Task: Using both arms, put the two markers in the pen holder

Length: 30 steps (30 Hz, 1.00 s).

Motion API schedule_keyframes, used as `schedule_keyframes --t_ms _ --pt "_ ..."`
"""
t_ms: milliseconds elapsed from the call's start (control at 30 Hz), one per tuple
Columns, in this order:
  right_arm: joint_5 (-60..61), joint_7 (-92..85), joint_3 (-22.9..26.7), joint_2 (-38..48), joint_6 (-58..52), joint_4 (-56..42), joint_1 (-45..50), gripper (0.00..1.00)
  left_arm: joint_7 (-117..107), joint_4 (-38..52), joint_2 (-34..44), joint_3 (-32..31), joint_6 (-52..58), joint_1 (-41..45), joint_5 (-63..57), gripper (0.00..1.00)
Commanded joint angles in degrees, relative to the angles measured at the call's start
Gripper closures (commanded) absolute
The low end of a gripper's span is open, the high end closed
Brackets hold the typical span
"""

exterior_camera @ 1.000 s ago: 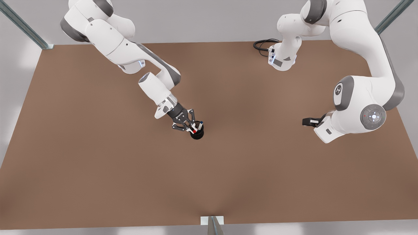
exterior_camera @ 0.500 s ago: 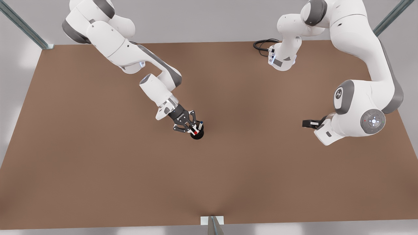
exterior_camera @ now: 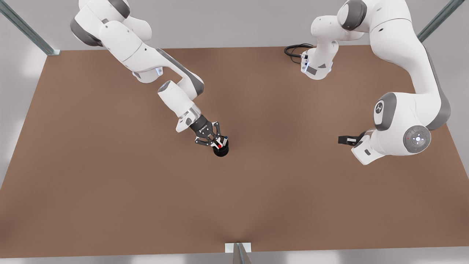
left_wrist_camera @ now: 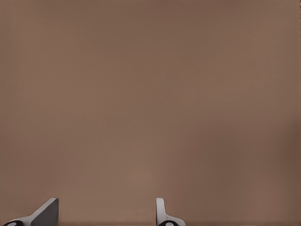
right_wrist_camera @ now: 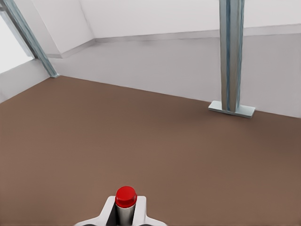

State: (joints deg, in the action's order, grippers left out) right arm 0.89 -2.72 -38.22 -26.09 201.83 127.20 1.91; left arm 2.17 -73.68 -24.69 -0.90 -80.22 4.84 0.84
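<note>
On the bare brown table (exterior_camera: 110, 190), between grey walls and metal posts, the pen holder (exterior_camera: 221, 150) stands with only the blue marker inside. The right gripper (exterior_camera: 216, 142) seems clamped on the red marker (right_wrist_camera: 125, 197) above it. The left gripper (left_wrist_camera: 106, 214) waits apart, fingers spread.

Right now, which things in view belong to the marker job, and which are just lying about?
Job: red marker, held by the right gripper at the pen holder; blue marker standing in it; left gripper, open, waiting over bare table.
Lying about: black cable at the table's far edge; metal post.
</note>
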Motion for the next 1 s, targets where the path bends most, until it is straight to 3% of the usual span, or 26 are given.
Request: schedule_keyframes --t_ms 0,467,500,533,567,667,767,833,900,967 --pt "0.3 -1.3 0.0 0.0 -0.3 0.0 0.1 0.79 0.2 0.0 0.0 0.0 0.0 0.0 0.3 0.00" --pt "-0.1 -1.4 0.1 -4.2 -0.3 -0.1 -0.2 0.75 0.2 0.0 -1.1 -0.1 -0.8 -0.2 0.4 0.00" --pt "-0.1 -1.4 0.2 -5.4 -0.3 -0.4 -0.2 0.65 0.2 0.0 -1.1 0.0 -0.9 -0.2 0.4 0.00" --pt "0.0 -1.3 0.2 -5.7 -0.3 -0.4 -0.4 0.45 0.2 0.0 -1.1 0.0 -0.9 -0.1 0.3 0.00" --pt "0.1 -1.4 0.2 -5.6 -0.3 -0.5 -0.7 0.04 0.2 0.0 -1.1 0.0 -0.9 -0.2 0.3 0.00" --pt "0.5 -0.9 0.2 -3.4 -2.1 -2.4 -1.0 0.00 0.3 0.3 -1.0 -0.1 -0.9 0.0 0.2 0.00" --pt "-0.1 4.4 0.2 13.8 -50.8 -17.7 -10.3 0.00 0.5 0.6 0.4 -0.3 -0.5 0.4 0.0 0.00" --pt "-0.3 14.2 0.6 21.5 -67.2 -18.3 -15.2 0.00 0.7 1.2 0.4 -0.6 -0.5 0.6 -0.3 0.00" --pt "-0.7 18.1 21.9 22.2 -90.3 -29.9 -3.2 0.00 0.7 1.6 0.4 -0.6 -0.6 0.6 -0.3 0.00" --pt "-7.7 15.3 23.4 16.2 -105.1 -42.1 -3.6 0.00 0.7 2.0 0.4 -0.6 -0.6 0.5 -0.3 0.00"
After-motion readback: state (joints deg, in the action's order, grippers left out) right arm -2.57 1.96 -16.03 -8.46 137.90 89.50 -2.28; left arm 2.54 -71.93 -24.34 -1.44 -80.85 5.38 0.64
